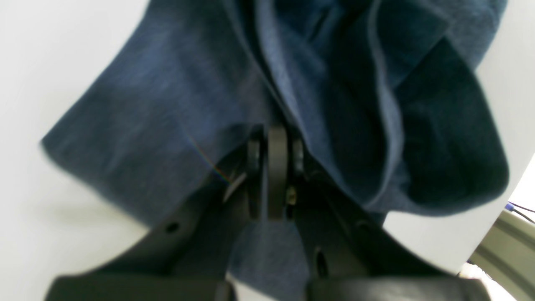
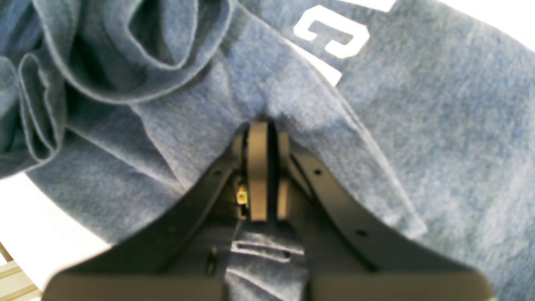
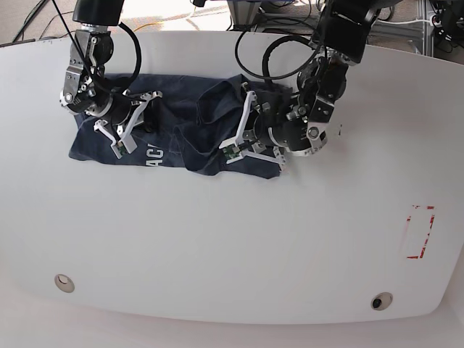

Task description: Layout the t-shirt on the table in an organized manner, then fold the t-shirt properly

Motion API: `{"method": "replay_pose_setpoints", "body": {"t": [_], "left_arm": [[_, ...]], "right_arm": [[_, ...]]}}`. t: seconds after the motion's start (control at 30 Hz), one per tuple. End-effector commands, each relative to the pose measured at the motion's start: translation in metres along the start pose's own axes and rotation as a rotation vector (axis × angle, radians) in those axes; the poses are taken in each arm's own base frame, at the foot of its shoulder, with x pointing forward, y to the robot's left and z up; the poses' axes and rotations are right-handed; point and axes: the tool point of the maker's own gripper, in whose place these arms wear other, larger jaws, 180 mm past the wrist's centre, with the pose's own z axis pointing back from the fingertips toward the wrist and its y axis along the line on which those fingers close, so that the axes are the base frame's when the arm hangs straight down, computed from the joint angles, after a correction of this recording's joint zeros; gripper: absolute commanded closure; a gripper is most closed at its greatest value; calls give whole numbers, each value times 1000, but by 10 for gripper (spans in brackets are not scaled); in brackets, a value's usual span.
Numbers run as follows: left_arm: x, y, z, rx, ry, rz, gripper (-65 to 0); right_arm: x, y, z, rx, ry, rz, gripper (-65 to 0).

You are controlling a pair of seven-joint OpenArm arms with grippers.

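Cloth is lying bunched on the far half of the table (image 3: 232,246) — we are seeing the t-shirt (image 3: 163,141) as a dark navy heap, not spread flat, with many folds in the middle part. On its near edge, white printed letters (image 3: 154,155) are showing in the base view, and the right wrist view is showing a big white letter (image 2: 332,35) on the cloth too.

We are looking at the left gripper (image 1: 276,142) in its own wrist view: the jaws are pressed together and a fold of the t-shirt (image 1: 167,125) is running between them, so it is pinching the cloth. In the base view this left gripper (image 3: 250,141) is over the right part of the heap, raised well above the table.

The right gripper (image 2: 263,129) is also pressed together on the t-shirt (image 2: 418,125); the cloth is puckering just at the tips of its jaws. In the base view the right gripper (image 3: 134,119) is resting on the left part of the shirt, close to the letters.

Both arms are reaching from the far side of the table. A red rectangle outline (image 3: 420,232) is marked on the white top well apart from the shirt, and two small round grommet holes (image 3: 64,282) are sitting near the front edge — one at each side.
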Motion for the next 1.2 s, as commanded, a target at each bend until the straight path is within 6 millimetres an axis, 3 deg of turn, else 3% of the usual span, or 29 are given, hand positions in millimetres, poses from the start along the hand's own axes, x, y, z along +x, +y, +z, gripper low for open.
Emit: {"method": "replay_pose_setpoints", "body": {"t": [0.0,0.5,0.73,0.9,1.17], "left_arm": [[21,0,1,-2,-53,-12,-1],[84,-20,5,-42,-194,-51,-1],[90,-10,14,-6,-213,-67,-1],[75,23,39,105,-217,-67,0],[26,85,68,293,-154,38,0]], "right_arm": [[-1,-5,3,-18,18,14,-30],[-2,-5,3,-18,20,14,-30],[-1,-5,3,-18,19,15,-30],[0,-5,3,-19,16,16,-30],[2,-5,3,-18,13,16,-30]]}}
